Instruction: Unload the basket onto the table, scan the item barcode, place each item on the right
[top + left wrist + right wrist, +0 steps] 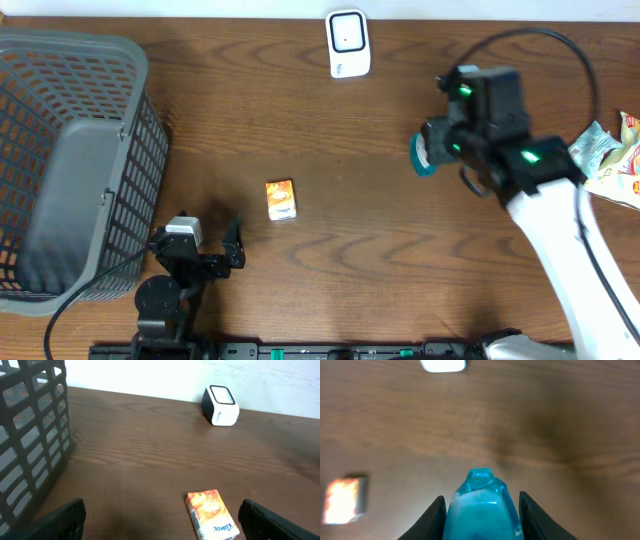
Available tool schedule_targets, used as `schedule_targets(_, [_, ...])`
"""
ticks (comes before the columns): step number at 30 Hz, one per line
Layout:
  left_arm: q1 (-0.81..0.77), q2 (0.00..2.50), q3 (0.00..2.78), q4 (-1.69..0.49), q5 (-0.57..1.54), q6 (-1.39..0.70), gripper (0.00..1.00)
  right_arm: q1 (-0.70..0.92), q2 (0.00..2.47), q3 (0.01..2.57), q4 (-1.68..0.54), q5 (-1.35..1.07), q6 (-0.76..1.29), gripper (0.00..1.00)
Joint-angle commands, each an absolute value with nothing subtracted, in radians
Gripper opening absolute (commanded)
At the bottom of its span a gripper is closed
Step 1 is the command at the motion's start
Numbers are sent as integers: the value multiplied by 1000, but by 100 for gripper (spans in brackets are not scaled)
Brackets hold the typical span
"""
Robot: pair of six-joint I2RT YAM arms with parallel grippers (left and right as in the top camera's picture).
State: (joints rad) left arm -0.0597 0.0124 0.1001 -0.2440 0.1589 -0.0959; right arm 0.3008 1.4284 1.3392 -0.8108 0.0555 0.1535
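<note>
Item: the teal item (419, 157) sits right of centre in the overhead view, clear of the desk (360, 250), below and to the right of the scanner.
Right gripper: the right gripper (480, 521) is closed partway on the teal item, a finger on each flank.
Left gripper: the left gripper (162, 522) is spread wide and empty at lower left, with the orange carton (211, 514) just ahead of it.
Scanner: the white scanner (348, 43) stands at top centre.
Step, as judged: presenting the item to the scanner.
Doing it well: travel up and left, turn the barcode face toward the scanner window, and hold level and steady. No barcode shows here, so rotate slowly.
</note>
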Motion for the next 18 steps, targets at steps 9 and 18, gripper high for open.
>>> schedule_targets(9, [-58, 11, 86, -275, 172, -79, 98, 397, 1652, 1343, -421, 355, -33, 7])
schedule_targets(18, [-58, 11, 86, -275, 172, -79, 98, 455, 1739, 1399, -181, 538, -269, 6])
